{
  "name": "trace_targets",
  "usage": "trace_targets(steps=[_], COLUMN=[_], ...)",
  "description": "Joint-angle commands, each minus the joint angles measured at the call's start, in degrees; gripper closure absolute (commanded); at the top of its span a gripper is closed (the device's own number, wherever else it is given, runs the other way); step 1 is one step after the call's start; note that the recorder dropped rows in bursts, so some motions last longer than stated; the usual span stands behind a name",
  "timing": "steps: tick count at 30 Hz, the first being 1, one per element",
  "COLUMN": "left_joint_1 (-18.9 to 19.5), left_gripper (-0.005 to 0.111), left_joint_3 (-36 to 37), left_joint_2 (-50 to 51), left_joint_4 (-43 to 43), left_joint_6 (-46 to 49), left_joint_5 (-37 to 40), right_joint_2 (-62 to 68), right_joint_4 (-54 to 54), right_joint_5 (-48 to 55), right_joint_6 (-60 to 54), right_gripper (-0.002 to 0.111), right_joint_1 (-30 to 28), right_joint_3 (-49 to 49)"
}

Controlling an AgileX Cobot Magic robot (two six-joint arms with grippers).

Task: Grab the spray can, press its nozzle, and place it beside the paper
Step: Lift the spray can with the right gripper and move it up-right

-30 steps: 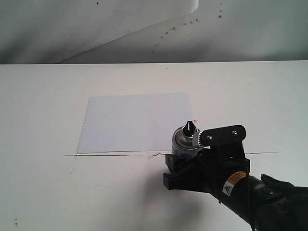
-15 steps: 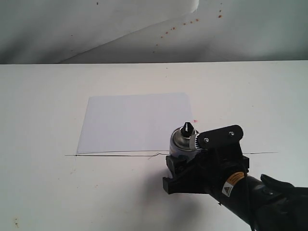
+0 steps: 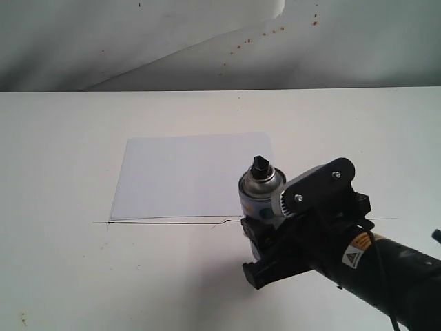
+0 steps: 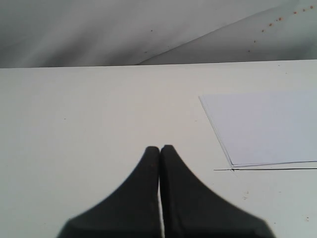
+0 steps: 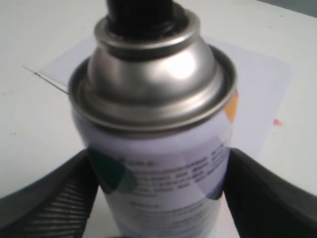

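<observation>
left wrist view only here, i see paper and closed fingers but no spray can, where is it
observer: The spray can stands upright by the paper's near right corner, just right of centre in the exterior view.
operator: anyone holding it
observer: Yes, the right gripper has it; the right wrist view shows a finger pressed against each side of the can.
operator: nozzle pressed
observer: Nothing touches the black nozzle; it is bare on top.
</observation>
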Motion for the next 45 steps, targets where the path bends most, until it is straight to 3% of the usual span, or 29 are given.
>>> trace_targets(steps=[1, 18, 27, 35, 38, 42, 45], left_joint_1=[-0.31, -0.31, -0.31, -0.31, -0.31, -0.31, -0.31], left_gripper=[0.107, 0.107, 0.107, 0.107, 0.107, 0.107, 0.107], left_joint_3=[0.29, 0.29, 0.29, 0.29, 0.29, 0.29, 0.29], left_joint_2=[-0.27, -0.27, -0.27, -0.27, -0.27, -0.27, -0.27], left_joint_4=[-0.03, -0.03, -0.03, -0.03, -0.03, -0.03, -0.03], left_joint_6=[-0.07, -0.07, -0.07, -0.07, -0.07, -0.07, -0.07], left_joint_5=[-0.84, -0.84, -0.84, -0.84, -0.84, -0.84, -0.84], right_joint_2=[-4.98, -17.00, -17.00, -15.79, -11.95, -7.17, -7.02], right_joint_4=[0.64, 6.39, 6.85, 2.84, 1.57, -2.01, -7.80], right_joint_5=[0.64, 11.83, 17.75, 26.79, 27.55, 40.69, 43.42], right_joint_6=[-5.96, -20.09, -19.98, -23.79, -23.55, -23.55, -23.55], right_gripper=[0.108, 0.108, 0.108, 0.108, 0.108, 0.108, 0.108], right_joint_1=[0.03, 0.03, 0.03, -0.10, -5.01, -14.09, -15.35], right_joint_3=[-0.40, -0.40, -0.58, -12.68, -13.90, -18.48, -21.43])
